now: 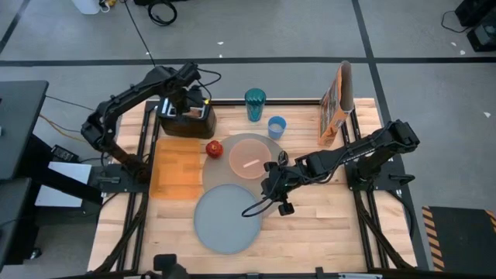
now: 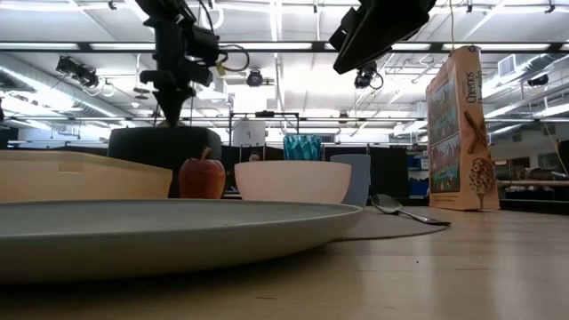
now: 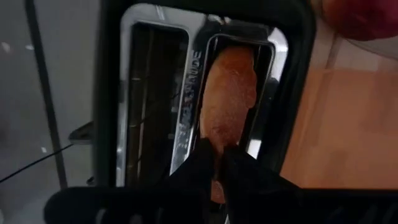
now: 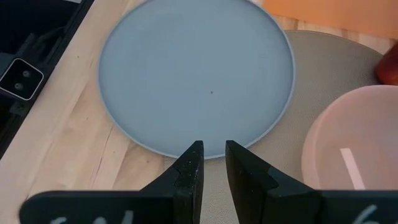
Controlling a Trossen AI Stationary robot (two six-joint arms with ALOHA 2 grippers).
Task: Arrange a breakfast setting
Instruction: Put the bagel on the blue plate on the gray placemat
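A round grey plate (image 1: 227, 218) lies low in the high view's centre, overlapping a larger round grey-brown mat (image 1: 226, 172). The right gripper (image 1: 270, 186) hovers at the plate's right edge, fingers slightly apart and holding nothing. Beyond sit a pink bowl (image 1: 249, 159), a metal spoon (image 2: 404, 212) on the mat to its right, a red apple (image 1: 214, 148), a small light-blue cup (image 1: 277, 126) and, upper right, an upright orange cereal box (image 1: 335, 105). Farthest, upper left, the left gripper (image 3: 217, 163) pinches a browned bagel half (image 3: 229, 93) standing in a black toaster (image 1: 187, 121) slot. Fetching the bagel appears under way; next likely calls for a straight lift clear of the slot.
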